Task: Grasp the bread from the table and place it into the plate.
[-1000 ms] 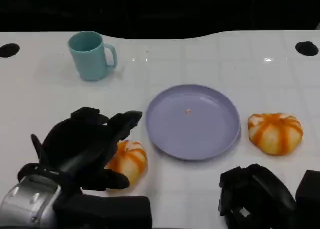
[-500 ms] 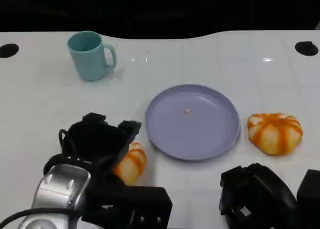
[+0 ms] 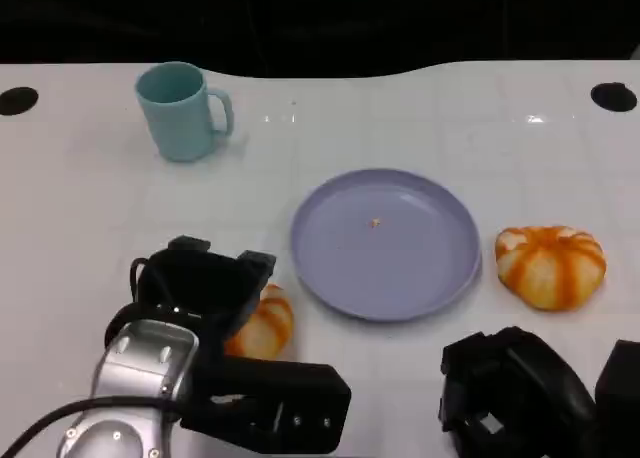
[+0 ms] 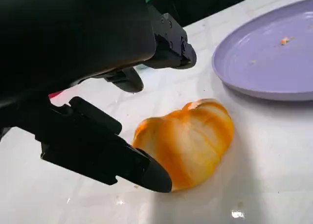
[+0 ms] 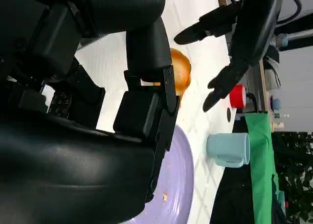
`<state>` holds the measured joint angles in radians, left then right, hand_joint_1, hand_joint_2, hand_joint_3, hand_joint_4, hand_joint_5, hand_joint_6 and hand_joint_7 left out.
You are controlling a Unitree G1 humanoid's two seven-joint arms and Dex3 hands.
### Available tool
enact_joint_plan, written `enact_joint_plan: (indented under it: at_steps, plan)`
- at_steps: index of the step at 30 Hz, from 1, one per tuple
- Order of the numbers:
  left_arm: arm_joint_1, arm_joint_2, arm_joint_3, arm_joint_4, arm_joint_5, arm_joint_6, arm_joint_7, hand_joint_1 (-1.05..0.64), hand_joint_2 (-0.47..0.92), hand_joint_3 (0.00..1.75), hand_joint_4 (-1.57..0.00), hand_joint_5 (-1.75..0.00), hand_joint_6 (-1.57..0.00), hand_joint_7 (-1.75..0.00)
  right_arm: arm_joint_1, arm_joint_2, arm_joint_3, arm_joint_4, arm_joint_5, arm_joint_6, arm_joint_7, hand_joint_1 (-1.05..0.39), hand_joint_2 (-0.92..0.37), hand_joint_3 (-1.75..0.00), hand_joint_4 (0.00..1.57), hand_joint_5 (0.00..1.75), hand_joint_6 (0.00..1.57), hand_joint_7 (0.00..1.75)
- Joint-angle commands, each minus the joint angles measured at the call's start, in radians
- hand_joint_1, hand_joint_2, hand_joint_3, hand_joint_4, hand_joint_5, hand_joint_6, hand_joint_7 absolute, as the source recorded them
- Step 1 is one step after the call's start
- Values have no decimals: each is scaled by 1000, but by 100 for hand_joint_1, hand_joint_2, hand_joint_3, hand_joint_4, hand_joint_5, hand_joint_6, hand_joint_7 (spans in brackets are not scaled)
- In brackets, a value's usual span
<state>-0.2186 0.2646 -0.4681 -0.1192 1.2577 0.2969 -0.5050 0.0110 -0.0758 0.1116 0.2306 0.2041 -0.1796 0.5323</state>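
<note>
Under the left hand (image 3: 205,288) lies a bread (image 4: 188,141) with orange stripes, resting on the white surface (image 3: 80,208). The hand's fingers (image 4: 112,158) are spread around the bread, one tip right beside it, but they do not grip it. The bread's long side points toward the purple plate (image 3: 385,243), which sits just past it. Another bread (image 3: 550,266) lies on the far side of the plate. A blue mug (image 3: 180,110) stands well beyond the hand. The right hand (image 3: 515,393) hangs low with fingers curled, holding nothing.
</note>
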Motion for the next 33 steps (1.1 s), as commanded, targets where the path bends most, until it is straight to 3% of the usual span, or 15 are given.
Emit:
enact_joint_plan:
  at_steps: [1,10,14,17,18,19,21,22,24,28,30,33]
  plan:
    - [-33,-5,1,72,-23,13,18,-56,66,0,-8,-66,-19,0,9,-9,-11,-9,-1,-5,-4,-105,-6,-136,156,130,157,102]
    - [-88,-32,-30,294,-92,9,122,-58,73,2,-4,-72,-19,-1,9,-8,-13,-10,9,4,2,-105,-5,-134,155,129,157,100]
    - [-101,-23,-28,365,-154,-43,193,-45,82,5,-28,-88,-31,-5,10,-6,-12,-15,9,12,-3,-105,-5,-133,157,129,157,101]
    - [-109,-10,-32,407,-192,-88,256,-39,87,10,-46,-131,-47,-7,9,-7,-11,-11,3,0,-2,-105,-5,-134,157,129,157,101]
    - [-112,-7,-33,419,-200,-99,275,-36,87,15,-52,-150,-57,-9,9,-8,-11,-9,2,-4,-1,-105,-5,-134,157,129,157,101]
    - [-115,-3,-36,429,-207,-108,290,-35,85,26,-55,-158,-66,-9,9,-9,-11,-8,1,-4,-1,-105,-5,-134,157,129,157,101]
    - [-120,2,-37,450,-224,-126,326,-32,72,66,-64,-162,-89,-9,10,-9,-11,-13,3,4,-2,-105,-5,-134,157,129,157,101]
    - [-119,5,-34,458,-232,-140,355,-32,70,74,-68,-160,-98,-10,10,-9,-11,-13,3,3,-1,-105,-5,-134,157,129,157,101]
    - [-117,11,-33,465,-244,-156,399,-32,69,78,-74,-154,-110,-12,11,-8,-11,-11,5,0,1,-105,-6,-134,157,129,157,101]
    - [-99,26,-31,459,-243,-186,519,-34,72,66,-82,-158,-118,-14,11,-8,-10,-9,1,-3,-2,-105,-5,-135,156,129,157,101]
    - [-92,33,-35,443,-231,-186,556,-34,71,74,-79,-166,-115,-22,9,-7,-10,-7,1,-1,-2,-105,-6,-135,157,129,157,101]
    - [-82,40,-32,406,-231,-181,578,-32,69,82,-77,-173,-94,-66,5,-7,-10,-5,1,2,-2,-105,-5,-135,157,129,157,101]
